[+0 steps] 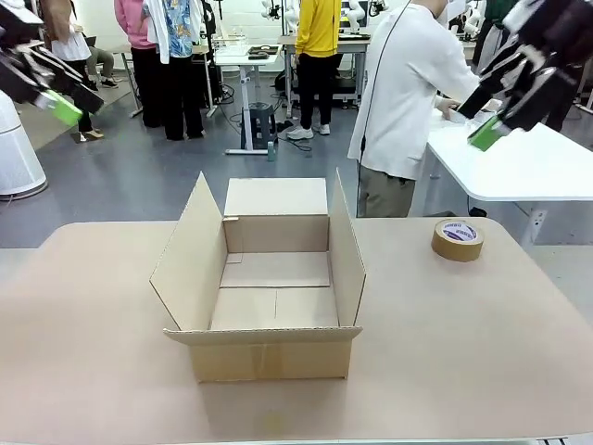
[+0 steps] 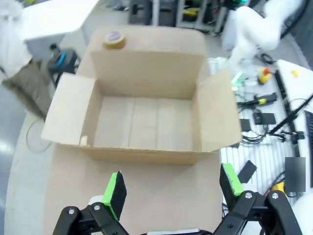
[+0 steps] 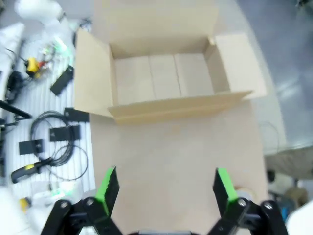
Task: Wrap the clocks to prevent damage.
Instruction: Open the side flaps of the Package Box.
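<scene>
With the left gripper (image 2: 173, 183) and the right gripper (image 3: 166, 185) both spread wide and holding nothing, high above the open box (image 1: 273, 357) in the middle of the table (image 1: 463, 352), and the clocks somewhere I cannot tell, best look for one first, then reach down slowly.

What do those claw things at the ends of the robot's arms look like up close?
The left gripper and right gripper look alike: two black fingers each, built from angular jointed links with small round silvery pivot pins, and a flat bright-green pad on each fingertip.
</scene>
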`<state>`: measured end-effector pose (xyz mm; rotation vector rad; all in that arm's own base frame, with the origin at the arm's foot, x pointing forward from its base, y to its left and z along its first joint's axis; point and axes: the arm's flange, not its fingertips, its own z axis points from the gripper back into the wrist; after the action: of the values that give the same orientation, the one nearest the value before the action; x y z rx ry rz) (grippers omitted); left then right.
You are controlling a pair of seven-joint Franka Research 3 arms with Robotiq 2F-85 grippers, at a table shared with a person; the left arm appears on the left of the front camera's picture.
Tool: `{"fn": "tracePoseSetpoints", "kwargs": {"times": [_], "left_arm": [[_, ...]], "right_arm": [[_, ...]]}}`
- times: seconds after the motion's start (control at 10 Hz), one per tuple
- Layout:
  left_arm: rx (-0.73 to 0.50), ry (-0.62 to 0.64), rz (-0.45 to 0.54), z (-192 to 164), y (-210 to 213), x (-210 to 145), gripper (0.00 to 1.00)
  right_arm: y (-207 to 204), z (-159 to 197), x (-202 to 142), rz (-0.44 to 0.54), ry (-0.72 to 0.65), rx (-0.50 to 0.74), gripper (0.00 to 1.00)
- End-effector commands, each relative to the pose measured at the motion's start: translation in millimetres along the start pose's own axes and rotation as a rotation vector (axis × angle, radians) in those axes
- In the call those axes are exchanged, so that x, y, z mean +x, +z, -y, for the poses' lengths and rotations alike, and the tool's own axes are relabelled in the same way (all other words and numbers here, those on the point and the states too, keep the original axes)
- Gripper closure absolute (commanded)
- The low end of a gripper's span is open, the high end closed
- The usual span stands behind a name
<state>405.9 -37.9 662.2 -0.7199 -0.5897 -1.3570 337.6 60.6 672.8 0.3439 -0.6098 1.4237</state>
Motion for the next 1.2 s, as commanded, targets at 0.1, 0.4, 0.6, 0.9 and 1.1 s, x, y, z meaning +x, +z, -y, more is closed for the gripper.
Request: {"fn": "tracePoseSetpoints", "kwargs": {"times": [0.1, 0.4, 0.6, 0.9, 1.1], "left_arm": [[-0.009, -0.071, 0.077, -9, 48, -27, 0.0], [0.127, -0.086, 0.086, -1, 78, -52, 0.0], [0.165, -0.085, 0.132, 10, 87, -80, 0.0], [0.224, -0.089, 0.092, 14, 94, -89, 0.0], [0.225, -0.102, 0.083, 12, 97, -88, 0.0]], "right_arm": [[51, -2, -49, 0.342, 0.113, 0.058, 0.0], [62, -4, -79, 0.412, -0.019, -0.015, 0.0], [56, 0, -100, 0.434, -0.076, 0.059, 0.0], [56, -1, -114, 0.45, -0.109, 0.056, 0.0], [57, -5, -113, 0.438, -0.096, 0.048, 0.0]]}}
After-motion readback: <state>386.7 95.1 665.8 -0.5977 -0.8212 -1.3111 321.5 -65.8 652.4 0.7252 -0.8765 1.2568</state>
